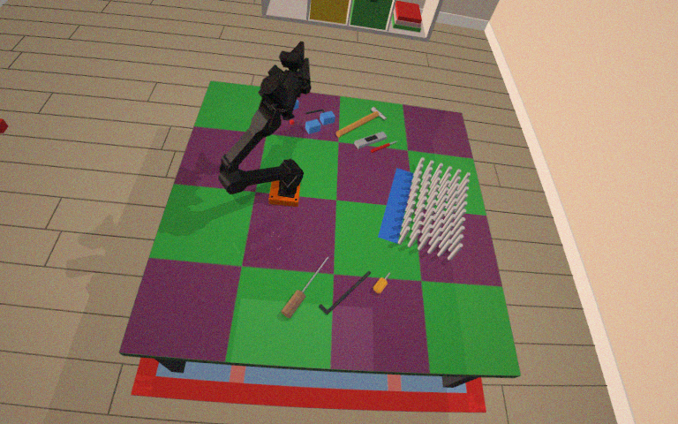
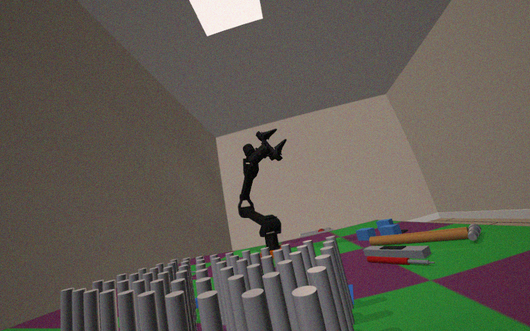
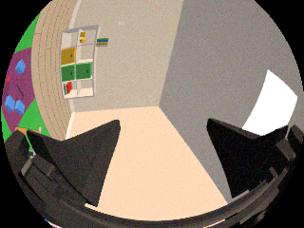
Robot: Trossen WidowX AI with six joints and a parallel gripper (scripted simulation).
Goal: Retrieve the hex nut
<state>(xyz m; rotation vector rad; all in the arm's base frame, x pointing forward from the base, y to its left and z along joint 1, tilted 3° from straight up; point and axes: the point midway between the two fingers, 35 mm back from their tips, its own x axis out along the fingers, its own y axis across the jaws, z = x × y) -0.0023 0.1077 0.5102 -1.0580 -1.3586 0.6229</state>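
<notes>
My gripper (image 1: 305,52) (image 2: 281,135) (image 3: 165,123) is open and empty, raised high above the table's back edge. The grey metal spacers (image 1: 455,251) (image 2: 308,309) stand upright in dense rows on the table's right. The blue taped strip (image 1: 391,214) lies along their left side in the top view. I cannot make out the nut; the spacers hide the ground between them. A black rod with a short bent end (image 1: 348,292) lies at the front. A thin-shafted tool with a wooden handle (image 1: 294,303) lies left of it, and a short yellow-handled screwdriver (image 1: 380,284) right of it.
Towards the back lie a hammer (image 1: 356,124) (image 2: 419,236), a grey level-like block (image 1: 362,141) (image 2: 415,252), a red-handled screwdriver (image 1: 380,147) (image 2: 387,260) and blue blocks (image 1: 312,126) (image 2: 366,234) (image 3: 20,66). The arm's orange base (image 1: 283,200) sits left of the strip.
</notes>
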